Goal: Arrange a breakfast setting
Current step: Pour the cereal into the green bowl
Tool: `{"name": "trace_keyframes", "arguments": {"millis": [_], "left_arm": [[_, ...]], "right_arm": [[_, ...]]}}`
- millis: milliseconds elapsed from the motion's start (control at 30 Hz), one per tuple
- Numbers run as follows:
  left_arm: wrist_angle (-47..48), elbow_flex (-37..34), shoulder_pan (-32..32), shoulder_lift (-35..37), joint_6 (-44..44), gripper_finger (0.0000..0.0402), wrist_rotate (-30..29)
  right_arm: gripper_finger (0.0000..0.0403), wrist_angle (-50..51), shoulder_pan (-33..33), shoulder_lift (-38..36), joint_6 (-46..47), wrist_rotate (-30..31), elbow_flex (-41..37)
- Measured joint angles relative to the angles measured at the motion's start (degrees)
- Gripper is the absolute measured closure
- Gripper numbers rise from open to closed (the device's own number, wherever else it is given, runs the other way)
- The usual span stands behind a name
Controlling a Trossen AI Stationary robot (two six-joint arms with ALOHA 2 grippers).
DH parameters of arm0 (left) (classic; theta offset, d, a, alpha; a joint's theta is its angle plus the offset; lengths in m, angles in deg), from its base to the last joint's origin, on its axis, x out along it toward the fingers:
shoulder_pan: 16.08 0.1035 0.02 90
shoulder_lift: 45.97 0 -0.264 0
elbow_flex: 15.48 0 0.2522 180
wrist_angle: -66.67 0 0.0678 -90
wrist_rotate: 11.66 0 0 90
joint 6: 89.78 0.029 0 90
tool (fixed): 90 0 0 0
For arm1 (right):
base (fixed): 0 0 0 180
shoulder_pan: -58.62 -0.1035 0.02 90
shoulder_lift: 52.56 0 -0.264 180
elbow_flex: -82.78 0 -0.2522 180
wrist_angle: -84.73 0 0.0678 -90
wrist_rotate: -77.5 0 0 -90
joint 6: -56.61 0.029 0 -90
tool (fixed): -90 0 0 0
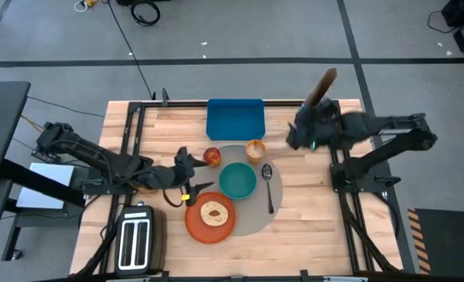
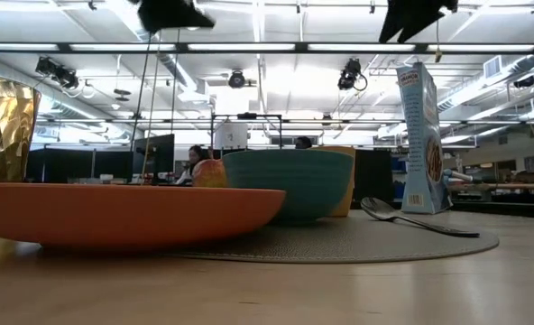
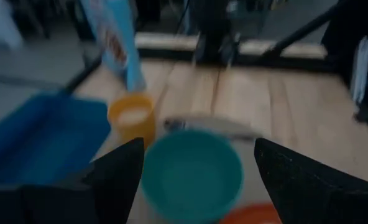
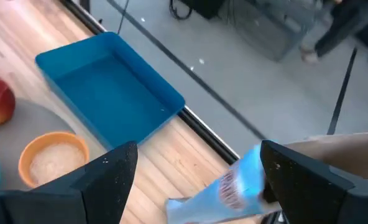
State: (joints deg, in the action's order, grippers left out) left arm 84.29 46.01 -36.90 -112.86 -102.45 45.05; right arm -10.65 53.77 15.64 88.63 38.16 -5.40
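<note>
A round grey mat (image 1: 255, 211) lies mid-table. On it are a teal bowl (image 1: 237, 180), a metal spoon (image 1: 269, 186), a small orange-yellow cup (image 1: 255, 149) and an orange plate (image 1: 208, 223) carrying round bread (image 1: 213, 211). A red apple (image 1: 212, 157) rests at the mat's far left rim. The blue cereal box (image 2: 420, 135) stands upright on the wood at the far right. My left gripper (image 1: 194, 174) is open and empty, raised left of the bowl (image 3: 193, 174). My right gripper (image 1: 291, 139) is open, raised beside the box (image 4: 224, 190), apart from it.
A blue rectangular tray (image 1: 235, 117) sits at the table's far edge, behind the cup. A silver-and-black toaster (image 1: 136, 241) stands at the near left corner. Bare wood lies right of the mat and along the near edge.
</note>
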Motion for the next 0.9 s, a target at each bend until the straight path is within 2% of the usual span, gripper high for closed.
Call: {"name": "trace_keyframes", "arguments": {"millis": [233,333,467,633,733,900], "left_arm": [[-11.56,0.00,0.70,-1.79,9.23,0.0088,0.18],[-15.79,0.00,0.79,-3.58,10.92,0.0088,2.97],[-18.13,0.00,0.68,-6.20,11.87,0.0088,3.92],[-19.27,-0.02,0.79,-8.77,11.91,0.0088,3.83],[-23.90,-0.02,1.12,-11.27,13.24,0.0088,3.83],[-34.09,-0.02,1.39,-16.81,16.11,0.0088,3.90]], "right_arm": [[0.0055,2.11,15.50,2.49,-7.12,-14.36,6.48],[0.0055,4.74,19.78,4.18,-7.96,-17.30,6.46],[0.0055,7.80,22.73,5.75,-7.49,-17.76,6.46],[0.0063,9.03,23.08,5.62,-6.09,-22.53,6.44],[0.0096,9.70,23.20,5.62,-5.09,-24.56,6.44],[0.0194,10.21,23.41,5.73,-4.24,-27.07,6.44]]}}
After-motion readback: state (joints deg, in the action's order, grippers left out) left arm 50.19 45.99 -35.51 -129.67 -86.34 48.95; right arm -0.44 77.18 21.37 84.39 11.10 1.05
